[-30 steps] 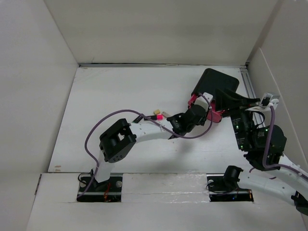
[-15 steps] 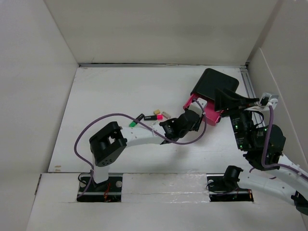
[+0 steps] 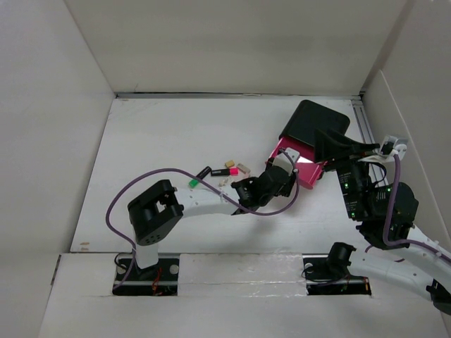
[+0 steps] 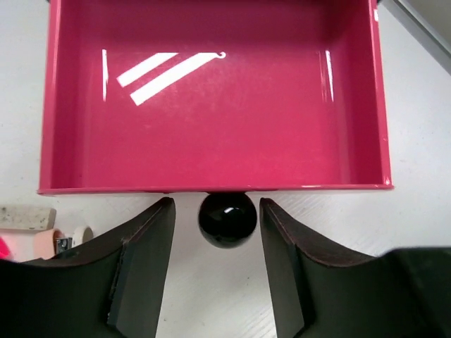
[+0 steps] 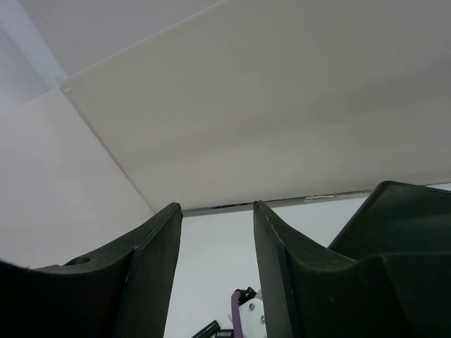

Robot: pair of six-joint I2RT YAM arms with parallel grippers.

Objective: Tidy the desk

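The white desk [image 3: 155,155] carries a black box [image 3: 320,123] at the back right. Its pink drawer [image 3: 299,163] is pulled out toward the left arm. In the left wrist view the pink drawer [image 4: 211,98] is empty, with a black round knob [image 4: 227,218] on its front. My left gripper [image 4: 216,205] is open with one finger on each side of the knob and a gap on both sides. In the top view the left gripper [image 3: 280,174] sits at the drawer front. My right gripper [image 5: 217,211] is open, holds nothing and points at the back wall beside the box.
Small loose items lie left of the drawer: a black and green marker [image 3: 199,176], a pink and red piece [image 3: 225,171] and a beige eraser [image 3: 243,167]. The eraser [image 4: 25,216] also shows at the left wrist view's left edge. White walls surround the desk.
The left arm drew back toward the near left and pulled the pink drawer out of the black box by its knob. Its jaws have now spread off the knob. The right arm stayed still.
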